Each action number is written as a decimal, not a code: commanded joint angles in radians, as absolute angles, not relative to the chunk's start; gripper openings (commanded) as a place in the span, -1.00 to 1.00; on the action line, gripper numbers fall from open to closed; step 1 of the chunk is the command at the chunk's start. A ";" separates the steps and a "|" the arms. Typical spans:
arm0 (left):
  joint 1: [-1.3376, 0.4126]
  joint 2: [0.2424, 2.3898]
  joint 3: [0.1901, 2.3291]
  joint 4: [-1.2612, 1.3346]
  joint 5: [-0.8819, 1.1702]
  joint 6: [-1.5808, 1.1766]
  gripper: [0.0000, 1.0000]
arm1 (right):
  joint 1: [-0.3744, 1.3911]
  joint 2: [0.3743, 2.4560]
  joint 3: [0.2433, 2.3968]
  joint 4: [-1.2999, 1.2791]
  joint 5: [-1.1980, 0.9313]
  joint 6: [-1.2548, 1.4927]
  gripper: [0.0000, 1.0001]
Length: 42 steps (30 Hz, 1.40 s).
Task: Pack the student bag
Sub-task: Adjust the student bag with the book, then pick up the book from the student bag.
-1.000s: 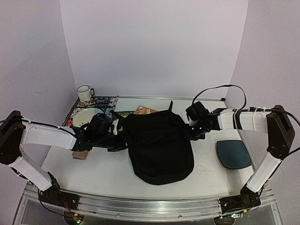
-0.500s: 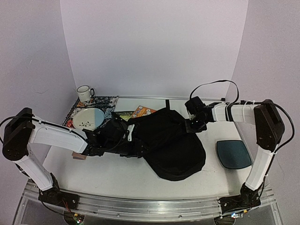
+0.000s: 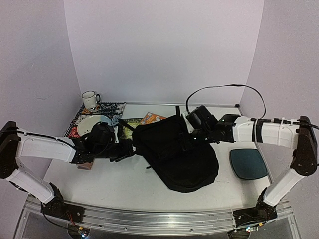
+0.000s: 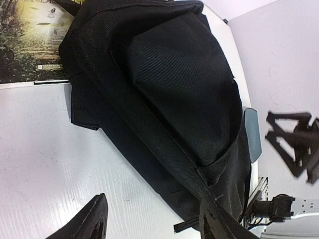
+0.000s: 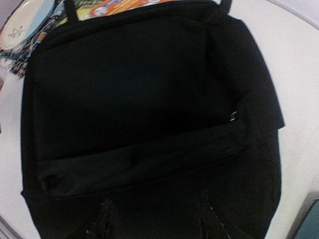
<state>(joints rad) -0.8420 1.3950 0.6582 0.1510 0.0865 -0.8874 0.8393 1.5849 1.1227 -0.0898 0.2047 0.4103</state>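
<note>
The black backpack (image 4: pixel 164 84) lay just ahead of left pincer (image 4: pixel 153 201) and under right pincer (image 5: pixel 154 204); both stood apart, empty. Risk: a shallow pinch could slip off the limp fabric.

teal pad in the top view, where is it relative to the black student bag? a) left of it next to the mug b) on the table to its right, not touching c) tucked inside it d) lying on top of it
b: the teal pad lies flat on the table to the right of the student bag, with bare tabletop between them.
</note>
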 commanded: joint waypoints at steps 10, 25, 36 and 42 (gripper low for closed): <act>-0.834 1.577 0.790 0.241 0.208 -0.914 0.15 | 1.064 1.625 1.137 -0.133 0.173 0.472 0.36; -0.857 1.601 0.824 0.309 0.277 -0.956 -0.74 | 1.138 1.841 1.304 -0.132 0.189 0.385 0.74; -0.862 1.518 0.814 0.323 0.277 -0.959 -0.77 | 1.139 1.904 1.333 -0.173 0.341 0.401 0.01; -0.857 1.497 0.789 0.322 0.264 -0.953 -0.61 | 1.139 1.880 1.341 -0.181 0.355 0.396 -0.64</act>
<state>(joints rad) -0.8585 1.5383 0.7799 0.2850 0.2631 -0.9669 1.1410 1.8980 1.3062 -0.1261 0.2952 0.4008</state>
